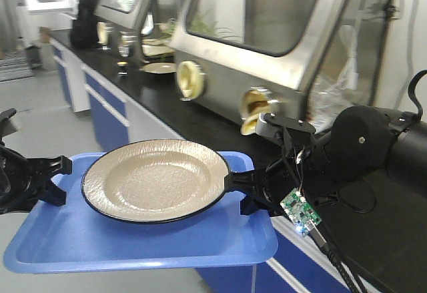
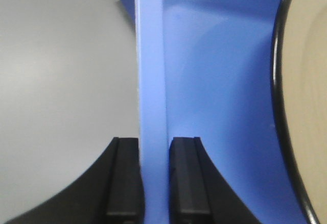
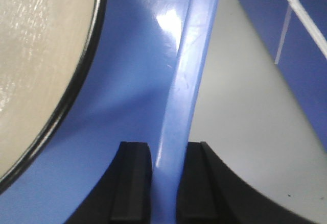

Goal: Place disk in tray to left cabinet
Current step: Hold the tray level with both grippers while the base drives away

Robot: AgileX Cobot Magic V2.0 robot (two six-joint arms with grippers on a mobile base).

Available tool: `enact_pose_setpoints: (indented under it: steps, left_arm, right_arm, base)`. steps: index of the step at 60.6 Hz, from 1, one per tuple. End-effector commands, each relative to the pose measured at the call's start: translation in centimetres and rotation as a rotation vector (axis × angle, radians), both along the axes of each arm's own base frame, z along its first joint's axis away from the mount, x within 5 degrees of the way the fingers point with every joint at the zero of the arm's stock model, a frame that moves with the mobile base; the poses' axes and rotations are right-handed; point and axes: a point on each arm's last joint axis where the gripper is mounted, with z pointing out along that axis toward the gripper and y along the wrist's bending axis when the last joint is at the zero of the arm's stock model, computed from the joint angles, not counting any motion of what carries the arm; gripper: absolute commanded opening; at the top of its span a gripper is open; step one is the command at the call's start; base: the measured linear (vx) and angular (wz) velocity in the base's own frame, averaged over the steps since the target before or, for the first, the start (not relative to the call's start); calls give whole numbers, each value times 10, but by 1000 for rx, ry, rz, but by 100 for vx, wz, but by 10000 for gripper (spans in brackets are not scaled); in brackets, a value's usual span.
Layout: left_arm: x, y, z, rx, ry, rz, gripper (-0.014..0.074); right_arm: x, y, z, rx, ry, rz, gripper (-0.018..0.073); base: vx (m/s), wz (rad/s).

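In the front view, the disk [image 1: 157, 179] is lying on the blue tray [image 1: 133, 249], toward its far edge, and the black desk [image 1: 200, 129] is standing just behind the tray. The left fingers [image 1: 57, 166] and right fingers [image 1: 241, 179] are gripping the tray's opposite ends. In each wrist view, both pads are pinching the tray's rim, with the disk's black edge showing just inside it.

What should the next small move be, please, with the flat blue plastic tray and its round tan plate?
Probably carry the blue tray level, both arms together: the left gripper and right gripper each clamp a rim, and the tan plate rests unheld on it. Blue cabinets are in view.
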Motion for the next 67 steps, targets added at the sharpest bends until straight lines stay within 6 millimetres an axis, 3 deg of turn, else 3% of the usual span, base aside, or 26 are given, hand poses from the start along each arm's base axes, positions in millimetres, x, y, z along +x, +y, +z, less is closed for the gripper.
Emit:
enact_pose_setpoints:
  steps: [1, 67]
  left_arm:
    - [-7, -14, 36, -139, -128, 12, -1]
    - [-7, -14, 36, -139, -128, 12, -1]
  right_arm:
    - [-10, 8, 40, 131, -130, 17, -6]
    - [-10, 8, 40, 131, -130, 17, -6]
  base:
    - [4, 51]
    - [16, 49]
